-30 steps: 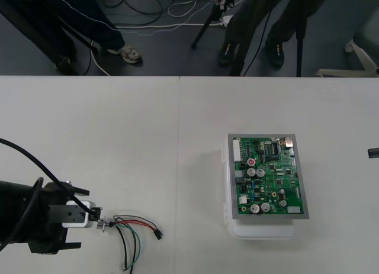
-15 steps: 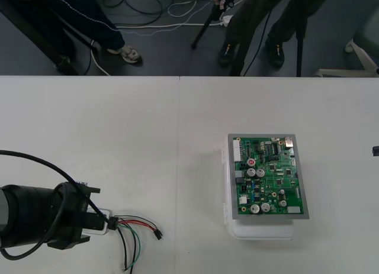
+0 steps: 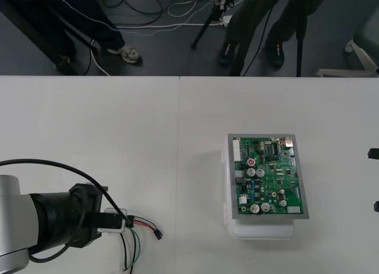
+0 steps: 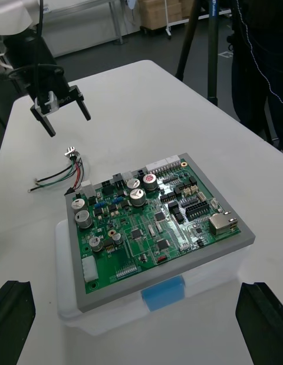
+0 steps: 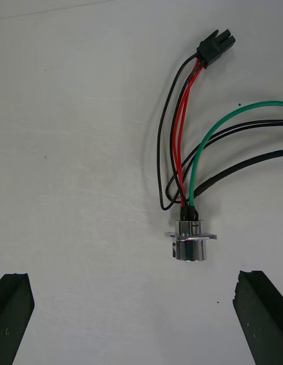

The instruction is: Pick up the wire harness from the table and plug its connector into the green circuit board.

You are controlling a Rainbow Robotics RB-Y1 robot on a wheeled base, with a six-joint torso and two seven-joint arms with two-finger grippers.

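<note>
The wire harness lies on the table at the front left, its black plug at the end nearer the board. In the left wrist view the metal socket lies flat between and just ahead of my wide-apart fingers, with red and black wires running to the plug. My left gripper hangs open above the socket, holding nothing. The green circuit board on its white base sits right of centre. My right gripper stands open at the right edge, facing the board.
The right wrist view takes in the left gripper hovering over the harness, well away from the board. Bare table lies between harness and board. The table's far edge meets dark floor with cables and tripod legs.
My left arm has shifted right and turned to point down over the socket. The harness has not moved. The right gripper's fingertips show a little more at the right edge.
</note>
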